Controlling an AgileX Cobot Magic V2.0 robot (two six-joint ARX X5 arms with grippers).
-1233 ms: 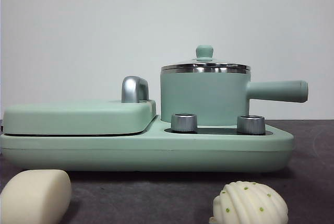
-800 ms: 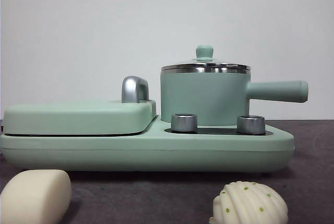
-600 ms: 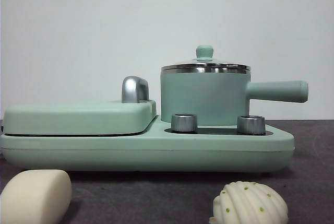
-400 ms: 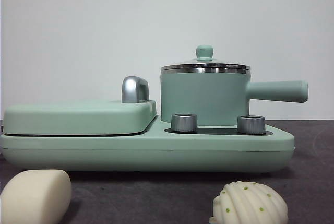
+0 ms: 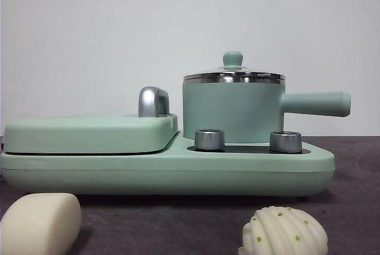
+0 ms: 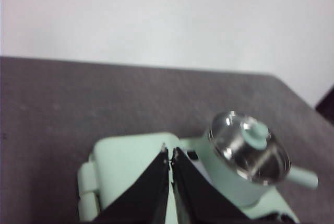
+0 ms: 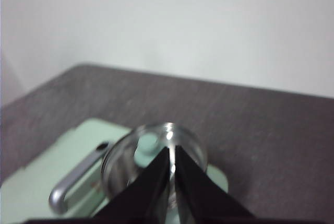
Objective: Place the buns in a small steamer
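Two cream-white buns lie on the dark table at the front: a smooth rounded block (image 5: 39,222) at the left and a ribbed shell-shaped one with green dots (image 5: 284,231) at the right. Behind them the small steamer (image 5: 233,107), a mint-green pot with a steel rim, stands on its base with the glass lid (image 5: 233,74) on and its handle pointing right. It also shows in the left wrist view (image 6: 249,153) and the right wrist view (image 7: 151,158). My left gripper (image 6: 170,153) and right gripper (image 7: 173,153) are both shut and empty, high above the appliance. Neither arm shows in the front view.
The pot stands on a mint-green cooker base (image 5: 166,169) with two steel knobs (image 5: 209,139). A flat lidded griddle (image 5: 89,133) with a steel handle (image 5: 153,101) fills its left half. A white wall rises behind the table.
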